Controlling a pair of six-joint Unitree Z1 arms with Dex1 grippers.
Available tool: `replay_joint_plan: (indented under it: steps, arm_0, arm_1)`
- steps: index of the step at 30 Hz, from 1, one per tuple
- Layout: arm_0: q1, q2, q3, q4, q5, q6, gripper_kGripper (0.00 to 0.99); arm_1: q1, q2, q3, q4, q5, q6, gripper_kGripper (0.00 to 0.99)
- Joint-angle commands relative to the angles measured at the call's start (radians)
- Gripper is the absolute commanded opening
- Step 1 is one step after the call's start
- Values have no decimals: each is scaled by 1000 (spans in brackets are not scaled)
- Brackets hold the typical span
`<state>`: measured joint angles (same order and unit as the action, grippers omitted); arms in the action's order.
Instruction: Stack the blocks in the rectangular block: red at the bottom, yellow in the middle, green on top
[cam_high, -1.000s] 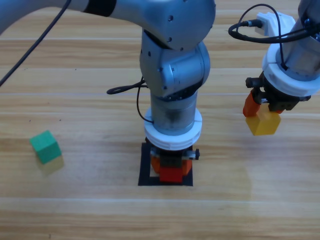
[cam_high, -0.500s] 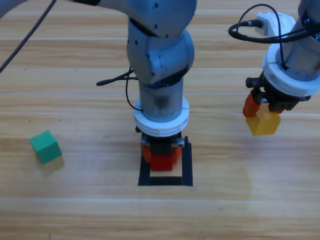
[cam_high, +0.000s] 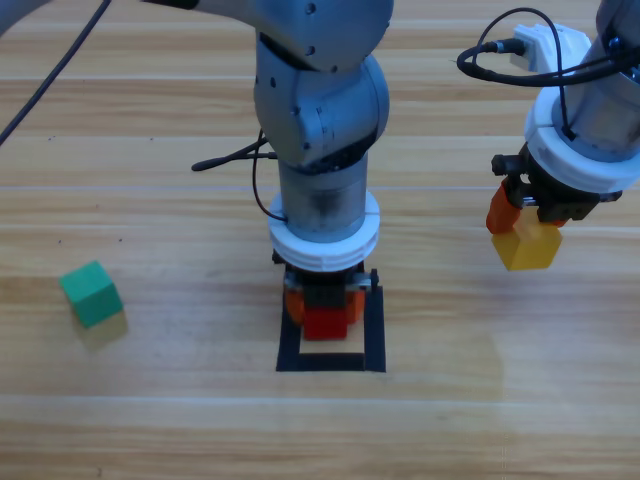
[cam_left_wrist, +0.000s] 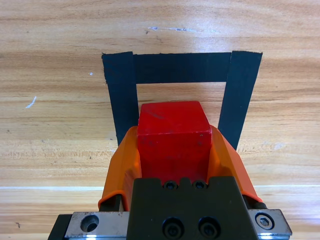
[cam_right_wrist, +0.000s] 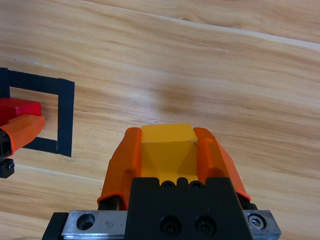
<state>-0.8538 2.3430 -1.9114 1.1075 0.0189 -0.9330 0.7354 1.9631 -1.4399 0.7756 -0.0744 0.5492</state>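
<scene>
My left gripper (cam_high: 324, 316) (cam_left_wrist: 174, 131) is shut on the red cube (cam_high: 325, 324) (cam_left_wrist: 172, 132), holding it over the upper left part of the black tape square (cam_high: 374, 340) (cam_left_wrist: 182, 68). My right gripper (cam_high: 525, 235) (cam_right_wrist: 169, 142) is shut on the yellow cube (cam_high: 530, 248) (cam_right_wrist: 169, 145) and hangs above the table to the right of the square. The green cube (cam_high: 91, 293) lies on the table far to the left. In the right wrist view the red cube (cam_right_wrist: 17, 109) and the tape square (cam_right_wrist: 65, 117) show at the left edge.
Black cables trail from both arms across the upper part of the table (cam_high: 200, 420). Bare wood lies between the green cube and the square and along the front edge.
The left arm has moved up and left with the red cube, from the square's lower middle to its upper left. The right arm and the green cube have not moved.
</scene>
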Motion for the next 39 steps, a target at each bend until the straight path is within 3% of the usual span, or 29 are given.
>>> replay_joint_plan:
  steps: [1,39]
  arm_0:
    - [-2,25,-24,5,-11,-23,83]
    - [-25,68,-15,-2,-4,-38,86]
  arm_1:
    - [32,69,26,-25,-21,9,342]
    - [35,71,32,-32,-22,9,342]
